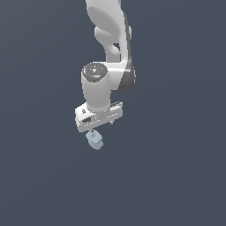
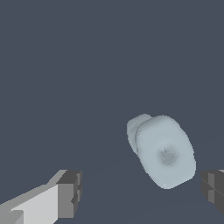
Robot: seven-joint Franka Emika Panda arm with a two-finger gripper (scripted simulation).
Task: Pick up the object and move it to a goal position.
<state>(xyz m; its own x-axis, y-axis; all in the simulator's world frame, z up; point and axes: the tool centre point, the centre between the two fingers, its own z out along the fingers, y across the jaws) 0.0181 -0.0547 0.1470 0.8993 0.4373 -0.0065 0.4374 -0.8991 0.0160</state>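
Object (image 2: 164,151) | 2 stacked chunks, long axis toward wrist camera | between gripper (image 2: 142,192) fingers

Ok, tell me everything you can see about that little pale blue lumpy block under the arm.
The block is small and pale blue-grey, matte and smooth-looking, shaped like two rounded chunks joined together, the larger one nearer the wrist camera with a faint dimple in its face. It is far smaller than the white end effector. In the exterior view it sits just beneath the end effector. In the wrist view it lies between the two dark fingertips, nearer one of them, touching neither. Only the plain dark grey ground surrounds it.
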